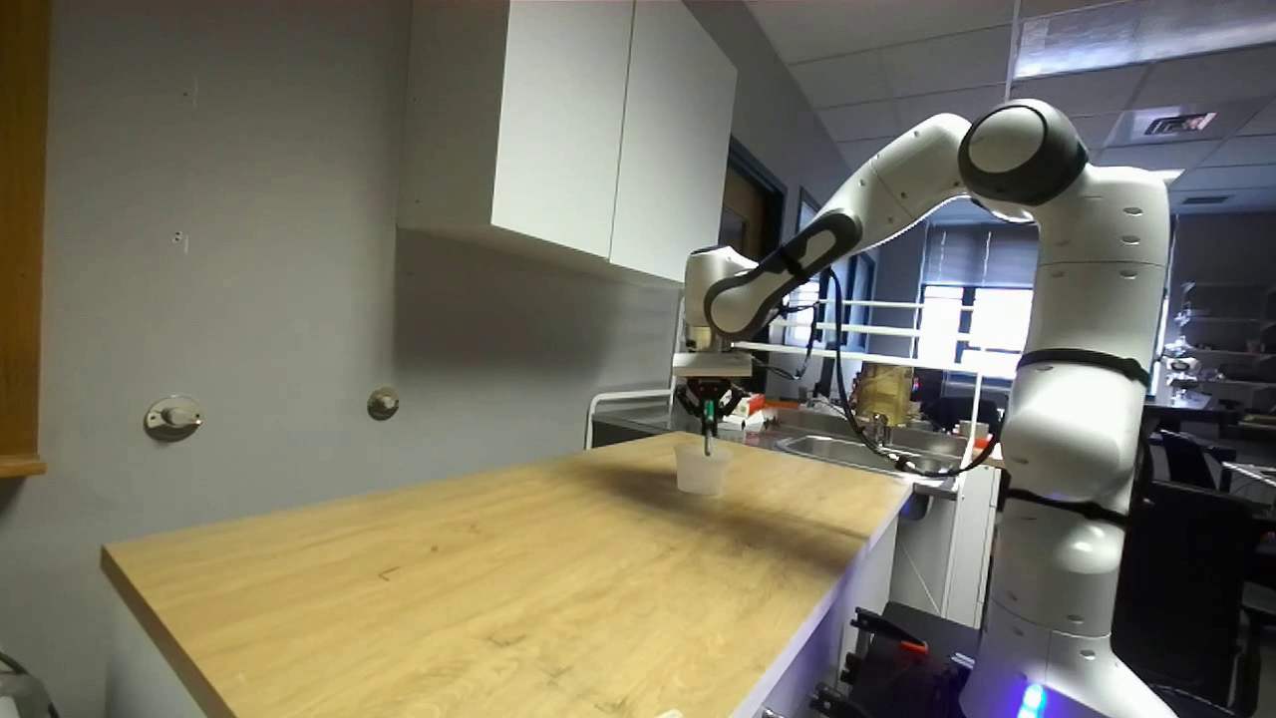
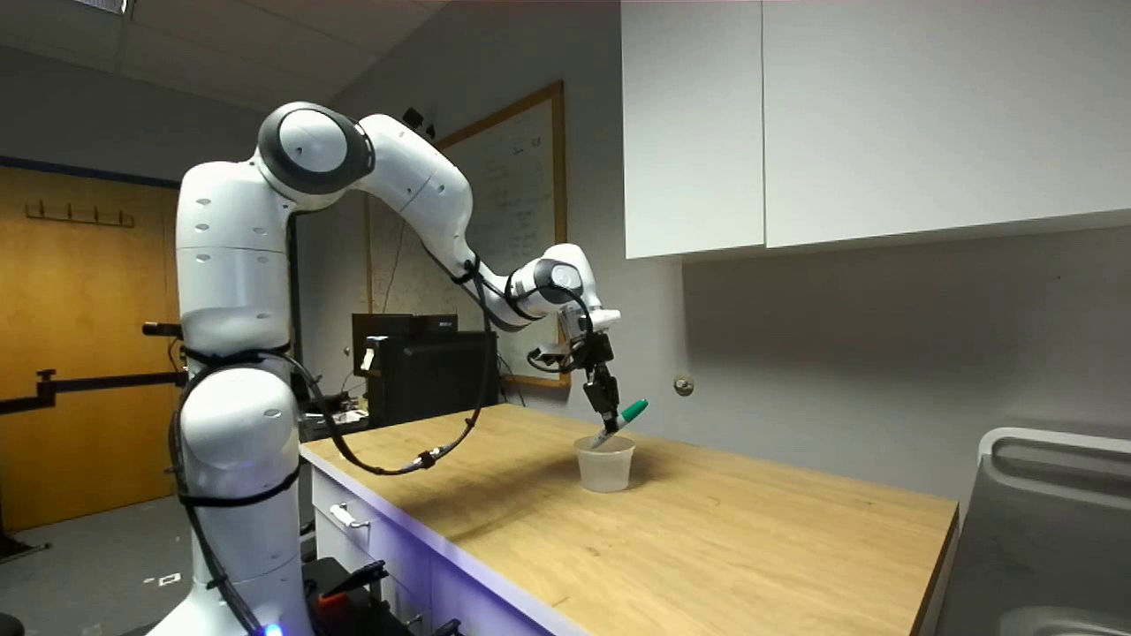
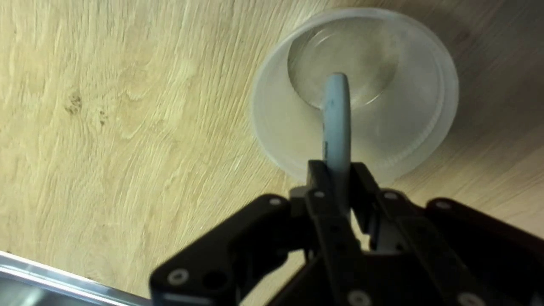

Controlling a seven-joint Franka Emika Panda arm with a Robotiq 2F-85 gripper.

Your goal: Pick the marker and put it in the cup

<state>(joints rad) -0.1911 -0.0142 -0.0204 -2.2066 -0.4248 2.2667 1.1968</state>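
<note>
The gripper (image 3: 338, 174) pinches the green-and-grey marker (image 2: 631, 412), slanted, its grey end at the mouth of the cloudy plastic cup (image 2: 605, 470) on the wooden counter (image 2: 724, 539). Best to go down slowly, keep that end inside the rim, then let go gently so nothing tips.

On the counter (image 2: 751, 539) stands the cup (image 2: 605, 468), the tool (image 3: 338, 171) holding the marker (image 2: 633, 411) at the cup's mouth.

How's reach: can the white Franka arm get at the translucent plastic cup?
Likely yes: the black claw hangs over the cup, with only the slim grey green-capped marker it grips visible between; grasping the cup would probably mean releasing that first.
</note>
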